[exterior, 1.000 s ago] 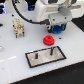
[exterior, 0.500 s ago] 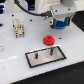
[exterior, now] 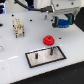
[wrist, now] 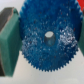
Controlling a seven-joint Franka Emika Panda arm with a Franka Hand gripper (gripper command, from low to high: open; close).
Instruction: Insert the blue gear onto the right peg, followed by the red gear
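With the jaws clamped on the blue gear [wrist: 47, 37], held aloft well apart from the plate [exterior: 46, 56], the carry step looks underway; the red gear [exterior: 48, 39] waits on the counter [exterior: 15, 57], and next comes centring the hub over the right peg [exterior: 50, 49].

A robotics lab bench is suggested: a plain white table [exterior: 15, 60] is seen, with cabling [exterior: 22, 4] strung at twelve o'clock.
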